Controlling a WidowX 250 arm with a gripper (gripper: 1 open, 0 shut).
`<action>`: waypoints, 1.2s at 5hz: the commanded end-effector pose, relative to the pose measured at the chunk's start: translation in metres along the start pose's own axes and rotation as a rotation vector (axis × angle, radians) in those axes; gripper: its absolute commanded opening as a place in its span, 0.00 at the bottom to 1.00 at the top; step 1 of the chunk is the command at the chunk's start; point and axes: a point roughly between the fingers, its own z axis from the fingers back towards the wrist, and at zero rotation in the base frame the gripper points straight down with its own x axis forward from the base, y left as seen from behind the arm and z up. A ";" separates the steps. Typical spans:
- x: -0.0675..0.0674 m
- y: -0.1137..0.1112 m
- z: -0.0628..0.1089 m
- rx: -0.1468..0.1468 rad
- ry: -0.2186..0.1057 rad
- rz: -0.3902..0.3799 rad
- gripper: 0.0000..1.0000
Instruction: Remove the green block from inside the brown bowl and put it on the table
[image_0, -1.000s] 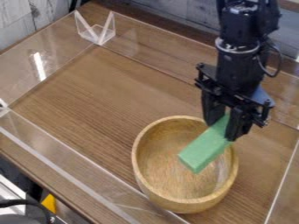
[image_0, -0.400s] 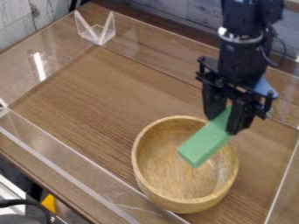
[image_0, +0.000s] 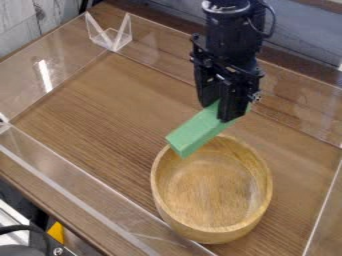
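Observation:
The green block hangs tilted in the air, its upper end pinched by my gripper, which is shut on it and points straight down. The block's lower end sits over the far-left rim of the brown bowl, clear of the inside. The bowl is a wide light-brown wooden dish at the front right of the table and holds nothing that I can see.
Clear acrylic walls run around the table's edges. A small clear folded stand sits at the back left. Bare wood-grain surface stretches to the left of the bowl.
My gripper has lifted the green block out of the bowl and carried it up and to the left. The bowl has stayed in place.

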 end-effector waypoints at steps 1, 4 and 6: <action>0.024 0.008 0.007 0.039 -0.070 -0.034 0.00; 0.062 0.017 -0.003 0.096 -0.125 -0.132 0.00; 0.092 0.019 -0.014 0.124 -0.155 -0.184 0.00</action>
